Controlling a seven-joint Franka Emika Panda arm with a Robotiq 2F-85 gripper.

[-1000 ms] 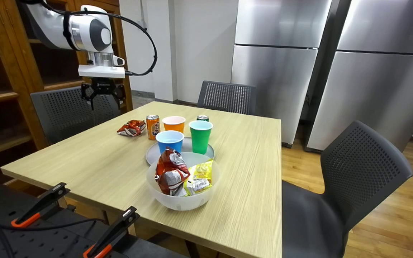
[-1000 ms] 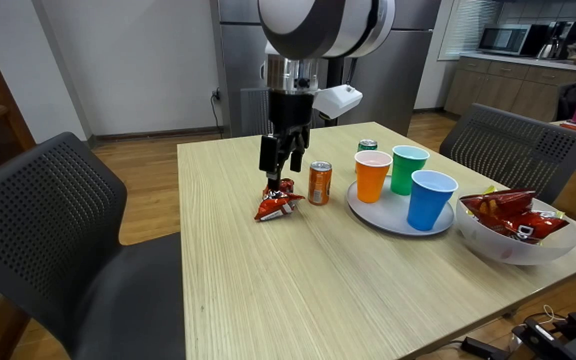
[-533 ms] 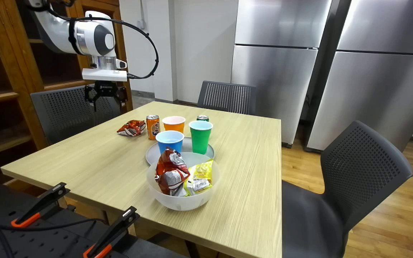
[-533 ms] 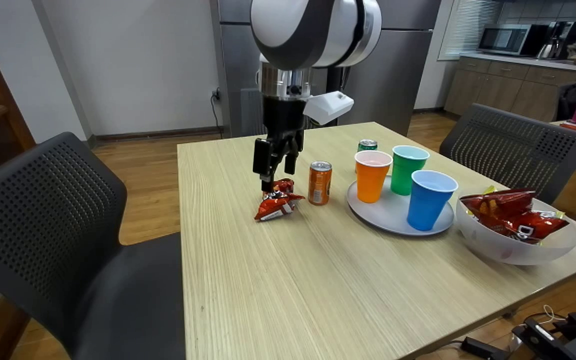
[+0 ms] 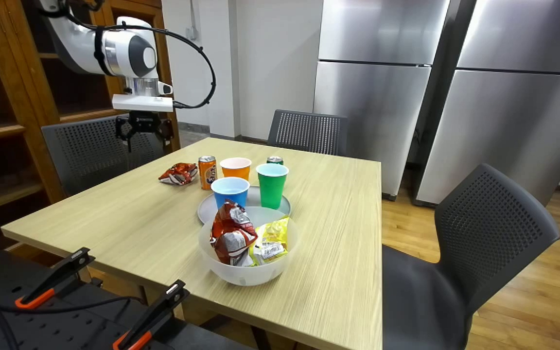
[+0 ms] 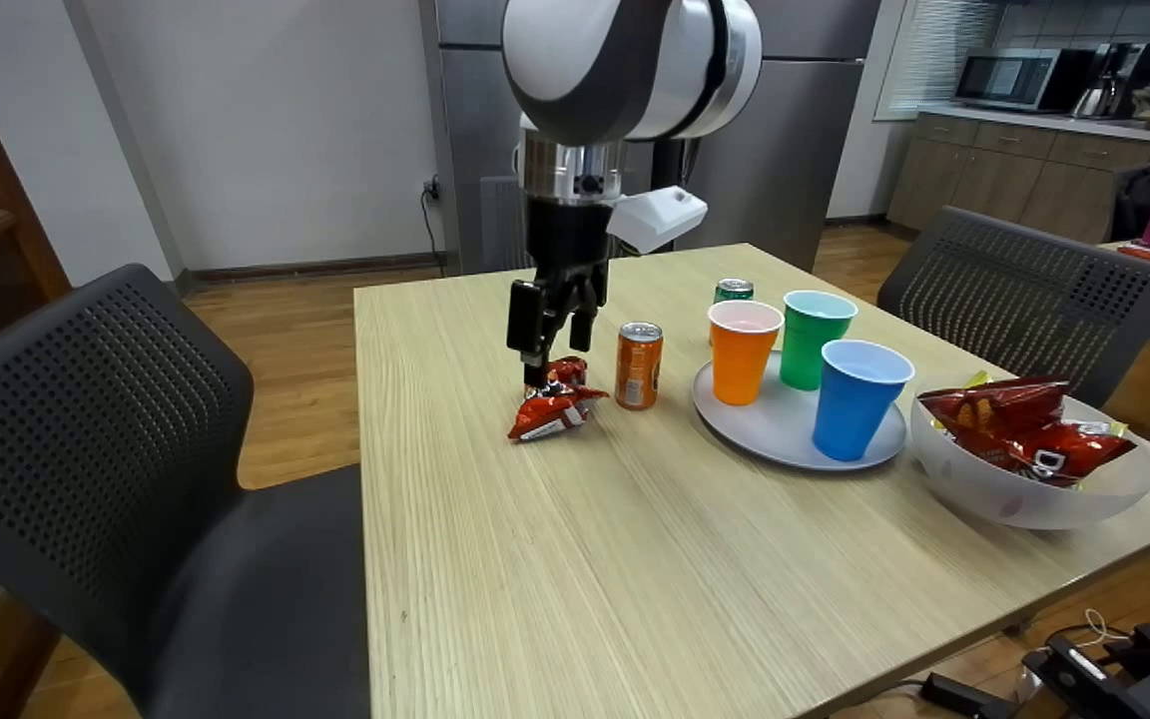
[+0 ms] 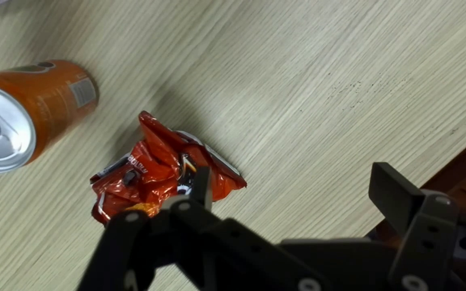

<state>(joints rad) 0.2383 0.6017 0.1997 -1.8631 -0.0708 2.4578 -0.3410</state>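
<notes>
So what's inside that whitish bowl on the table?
The bowl holds a yellow snack bag and crinkled red packaging, though I can't tell whether that's one bag or more. Anything lying beneath them is covered.

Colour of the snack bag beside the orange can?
Snack bag: mostly red, some white lettering; best in the wrist view.
</notes>
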